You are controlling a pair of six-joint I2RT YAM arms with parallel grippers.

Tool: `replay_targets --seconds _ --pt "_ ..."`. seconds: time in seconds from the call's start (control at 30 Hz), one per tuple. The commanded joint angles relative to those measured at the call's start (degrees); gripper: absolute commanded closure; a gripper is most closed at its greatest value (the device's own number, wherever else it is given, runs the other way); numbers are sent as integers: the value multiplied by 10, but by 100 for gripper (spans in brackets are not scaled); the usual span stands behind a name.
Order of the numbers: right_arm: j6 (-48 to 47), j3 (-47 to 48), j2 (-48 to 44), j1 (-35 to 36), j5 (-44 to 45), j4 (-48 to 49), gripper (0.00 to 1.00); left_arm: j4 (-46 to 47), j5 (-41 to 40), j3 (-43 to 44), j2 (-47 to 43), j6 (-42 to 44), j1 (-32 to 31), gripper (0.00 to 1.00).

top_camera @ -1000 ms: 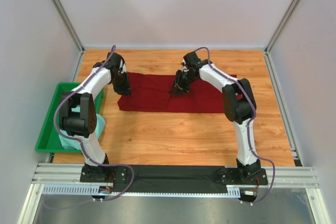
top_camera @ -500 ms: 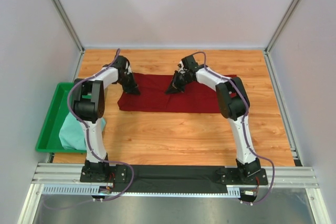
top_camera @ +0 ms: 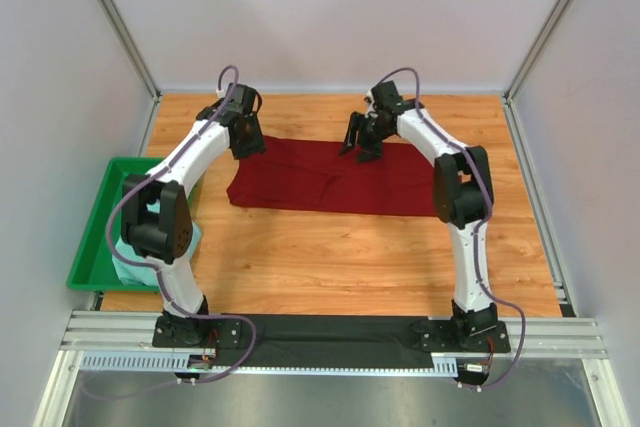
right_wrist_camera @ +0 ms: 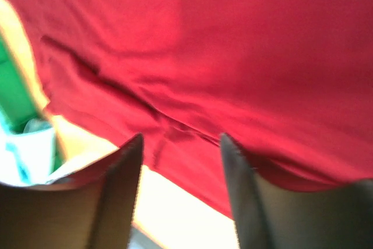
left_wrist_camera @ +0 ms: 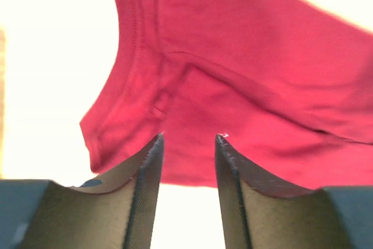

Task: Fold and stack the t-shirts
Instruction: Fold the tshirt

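The dark red cloth t-shirt (top_camera: 330,179) lies just beyond our jaws. On our left gripper (left_wrist_camera: 189,138) and right gripper (right_wrist_camera: 180,138), they stand spread.

The left arm (top_camera: 195,152) and the right arm (top_camera: 468,267) are built of white tubular links joined by black joint housings. A thin purple cable (top_camera: 229,68) is looped along each arm down to a black base plate (top_camera: 225,330). The left gripper (left_wrist_camera: 189,138) and right gripper (right_wrist_camera: 182,138) are fitted with dark, wedge-shaped fingers (left_wrist_camera: 143,185), finely ridged along the inner edges.
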Motion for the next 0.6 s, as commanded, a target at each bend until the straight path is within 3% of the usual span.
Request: replay_targets --seconds 0.0,0.03,0.17,0.3,0.43,0.57 --pt "-86 4 -107 -32 149 -38 38 -36 -91 10 -48 -90 -30 51" --pt "-113 -2 -113 -37 175 -40 22 -42 -103 20 -45 -105 -41 48" --pt "-187 19 -107 -51 247 -51 14 -64 -66 57 -7 -181 -58 42" --pt "-250 14 -78 -64 244 -19 13 -81 -27 84 57 -277 -87 41" --pt "-258 42 -35 -80 203 -21 14 -102 -53 125 111 -315 -107 41" --pt "-244 31 -19 -83 213 -41 15 -152 -79 188 172 -301 -109 41"
